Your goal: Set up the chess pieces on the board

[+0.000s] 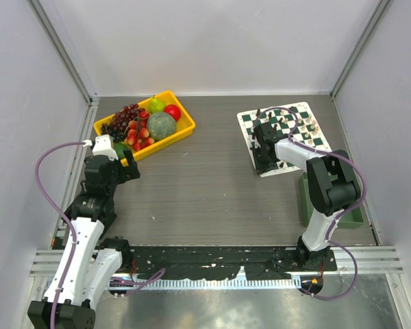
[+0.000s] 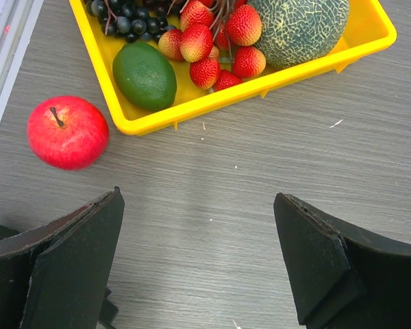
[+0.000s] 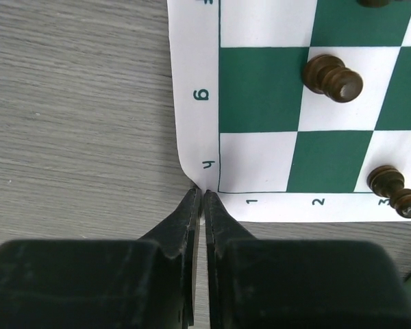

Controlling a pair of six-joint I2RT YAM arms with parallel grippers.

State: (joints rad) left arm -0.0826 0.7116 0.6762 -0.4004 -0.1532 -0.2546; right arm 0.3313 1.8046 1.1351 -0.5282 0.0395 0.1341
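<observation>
Overhead and wrist views, places given from the board [image 3: 260, 89]. The green-and-white checkered board lies at the far right of the grey worktop [image 1: 205, 192], turned askew.

Chess pieces [image 3: 333, 77]: in the right wrist view two dark ones stand complete on the squares near the numbered border. Slivers of two more are cut off at the picture's top and right edges. From above, dark and pale pieces crowd the board's far half, too small to count.

Right pincer [image 3: 201, 195]: drawn in to a hairline slit, its tips closed on the corner of the board's white border beside the printed numerals. Its arm lies across the board's left part and hides the squares beneath.

One green tray [image 1: 353, 218] sits just near of the board, half covered by the same arm.

One yellow tray [image 2: 260, 88] lies well left of the board. It holds one netted melon [image 2: 298, 27], one green oval fruit [image 2: 144, 75], one pear [image 1: 156, 104], a cluster of dark grapes [image 2: 127, 17] and several strawberries [image 2: 195, 41]. One red apple [image 2: 67, 132] rests on the worktop just outside that tray, on the side away from the board.

Left pincer [image 2: 198, 200]: spread wide, holding nothing, above bare worktop near the yellow tray.
</observation>
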